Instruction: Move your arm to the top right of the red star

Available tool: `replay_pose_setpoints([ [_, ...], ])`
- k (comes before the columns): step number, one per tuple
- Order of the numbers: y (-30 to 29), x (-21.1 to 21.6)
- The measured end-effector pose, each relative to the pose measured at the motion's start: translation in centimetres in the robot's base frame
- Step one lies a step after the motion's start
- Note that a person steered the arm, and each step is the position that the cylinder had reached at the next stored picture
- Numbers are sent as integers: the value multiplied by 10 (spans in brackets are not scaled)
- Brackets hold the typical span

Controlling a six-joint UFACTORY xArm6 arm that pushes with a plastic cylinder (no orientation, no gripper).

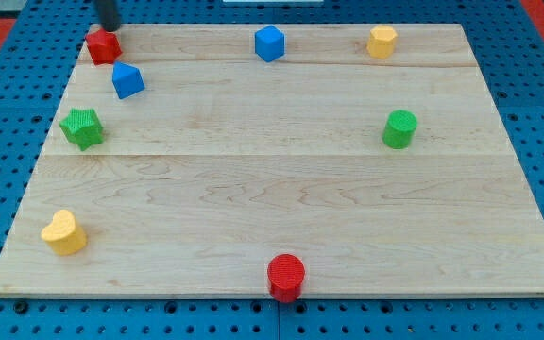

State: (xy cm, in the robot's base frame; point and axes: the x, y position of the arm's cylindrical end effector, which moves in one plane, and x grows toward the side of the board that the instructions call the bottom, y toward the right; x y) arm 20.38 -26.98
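The red star (103,46) sits at the top left corner of the wooden board (281,189). My tip (110,28) is a dark rod coming down from the view's top edge. It stands just above the red star, slightly to its right, touching or almost touching it.
A blue block (127,81) lies just below and right of the red star. A green star (82,127) is at the left. A yellow heart (64,232) is at the bottom left. A red cylinder (286,277) is at the bottom edge. A blue cube (269,43), a yellow block (382,42) and a green cylinder (399,128) lie to the right.
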Motion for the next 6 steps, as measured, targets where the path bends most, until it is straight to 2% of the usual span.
replay_pose_setpoints([
  [3, -13, 6],
  [5, 77, -13],
  [6, 163, -11],
])
